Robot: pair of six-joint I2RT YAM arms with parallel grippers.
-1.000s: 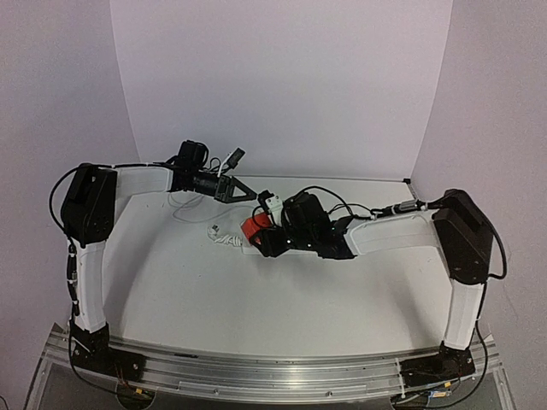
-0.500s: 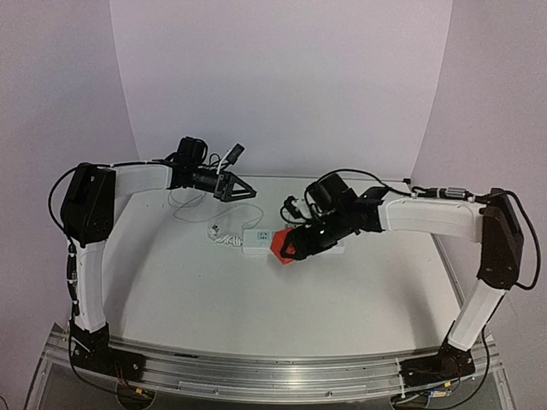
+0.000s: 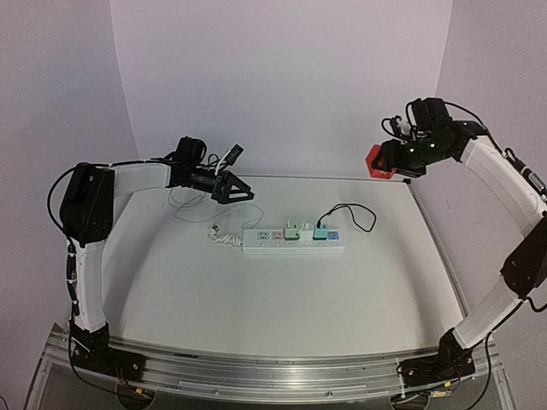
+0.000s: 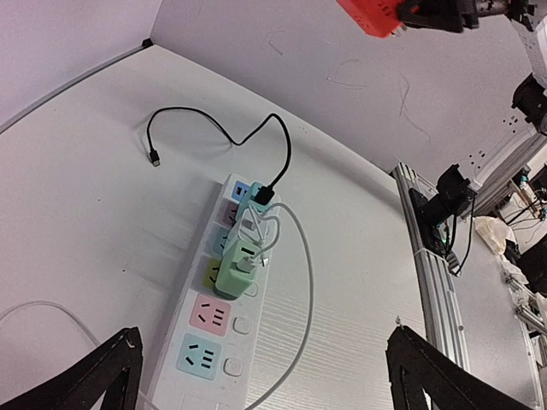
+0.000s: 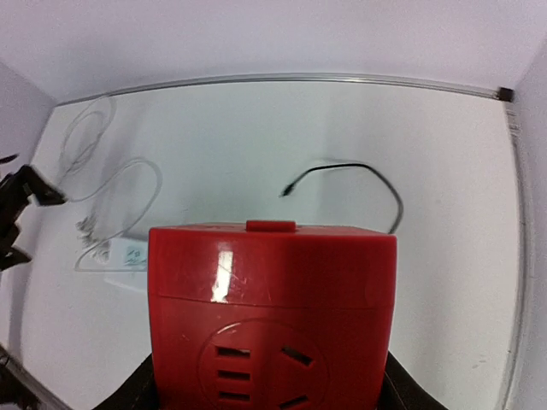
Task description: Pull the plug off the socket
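Note:
The socket, a long white power strip (image 3: 295, 243), lies mid-table; it also shows in the left wrist view (image 4: 214, 320). Two green plugs (image 3: 292, 229) (image 4: 235, 269) stand in it, one with a black cable (image 3: 350, 212). My right gripper (image 3: 389, 161) is shut on a red cube plug (image 3: 379, 161) (image 5: 272, 290) and holds it high above the table's back right corner, clear of the strip. My left gripper (image 3: 244, 191) is open and empty, in the air behind the strip's left end, pointing at it.
A white cord (image 3: 192, 205) loops at the back left beside the strip. The black cable's loose end (image 5: 286, 192) lies on the table behind the strip. The aluminium rail (image 4: 432, 273) marks the near edge.
My right gripper has lifted the red plug away from the strip and carried it up to the back right. The left arm has not moved.

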